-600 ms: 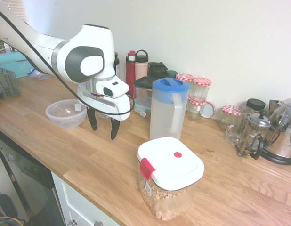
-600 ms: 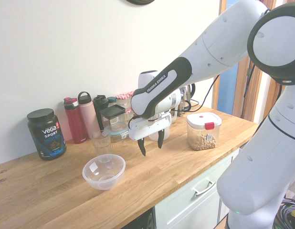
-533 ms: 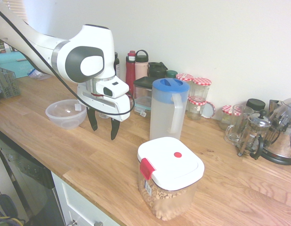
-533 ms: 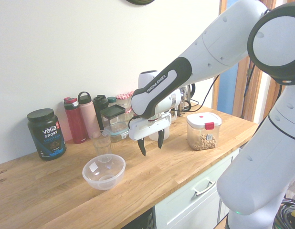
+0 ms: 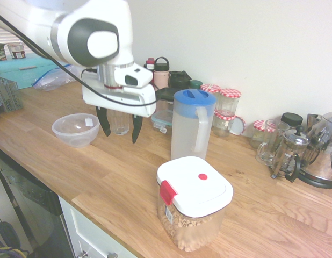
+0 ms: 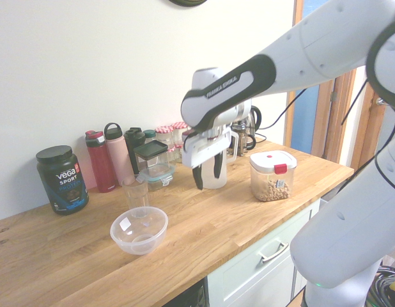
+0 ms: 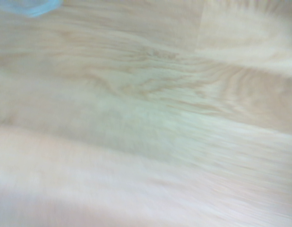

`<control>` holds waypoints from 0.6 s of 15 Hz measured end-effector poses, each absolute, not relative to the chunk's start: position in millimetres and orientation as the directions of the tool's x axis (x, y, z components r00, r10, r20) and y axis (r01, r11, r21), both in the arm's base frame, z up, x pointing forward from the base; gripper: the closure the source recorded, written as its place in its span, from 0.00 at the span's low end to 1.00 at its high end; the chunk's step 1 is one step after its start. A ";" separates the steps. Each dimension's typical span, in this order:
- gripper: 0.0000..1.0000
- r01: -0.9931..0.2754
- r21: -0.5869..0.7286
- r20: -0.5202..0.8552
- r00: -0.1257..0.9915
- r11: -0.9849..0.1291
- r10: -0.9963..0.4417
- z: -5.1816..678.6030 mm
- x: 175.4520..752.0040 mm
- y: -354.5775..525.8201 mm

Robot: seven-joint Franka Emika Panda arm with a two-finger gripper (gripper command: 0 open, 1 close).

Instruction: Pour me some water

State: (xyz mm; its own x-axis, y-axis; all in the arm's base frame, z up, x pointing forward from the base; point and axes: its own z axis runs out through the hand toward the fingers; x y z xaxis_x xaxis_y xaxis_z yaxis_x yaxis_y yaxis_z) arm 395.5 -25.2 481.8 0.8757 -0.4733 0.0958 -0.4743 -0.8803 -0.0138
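**Over the desk: gripper open, empty, pitcher untouched**

Above the wooden desk point(image 5: 101, 183) the gripper point(image 5: 120, 122) hung pointing straight down, fingers spread wide, nothing between them. It was clear of the surface, not touching anything.

Water pitcher point(image 5: 191, 124): clear body, blue lid, white handle. Stood upright on the desk, near the gripper on the side away from the bowl, apart from it. From the second exterior view the gripper point(image 6: 208, 171) overlapped the pitcher point(image 6: 218, 179) in line of sight, so the gap could not be judged from there.

Drinking glass point(image 6: 135, 190): clear, upright, stood between the bowl and the bottles at the wall. In the first exterior view it point(image 5: 121, 121) showed through the gap between the open fingers, but sat further back, not in the grip.

Clear plastic bowl point(image 5: 76, 129): empty as far as I could tell, near the front edge, just beside the glass.

Other items:
- White-lidded container point(image 5: 193, 209) with a red latch and tan contents, toward the front edge, on the far side of the pitcher from the gripper.
- Red bottle point(image 6: 100, 161) and pink bottle point(image 6: 118, 156) side by side against the wall, black protein tub point(image 6: 62, 178) just past them.
- Jars with red checked lids point(image 5: 225, 107) behind the pitcher.
- French press point(image 5: 289, 157) and a glass mug point(image 5: 269, 142) further along the wall.

Wrist view: blurred wood grain only, with a sliver of something blue at one corner; could not tell what it was.
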 end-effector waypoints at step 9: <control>0.00 -0.259 -0.017 0.232 0.938 -0.966 -0.256 576.5 401.1 -173.1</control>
State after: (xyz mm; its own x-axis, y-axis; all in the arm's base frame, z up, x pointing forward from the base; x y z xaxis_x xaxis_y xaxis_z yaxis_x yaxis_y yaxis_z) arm 401.1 -173.1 576.5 0.9384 -0.2556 0.2324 -0.2587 -0.9658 -0.0175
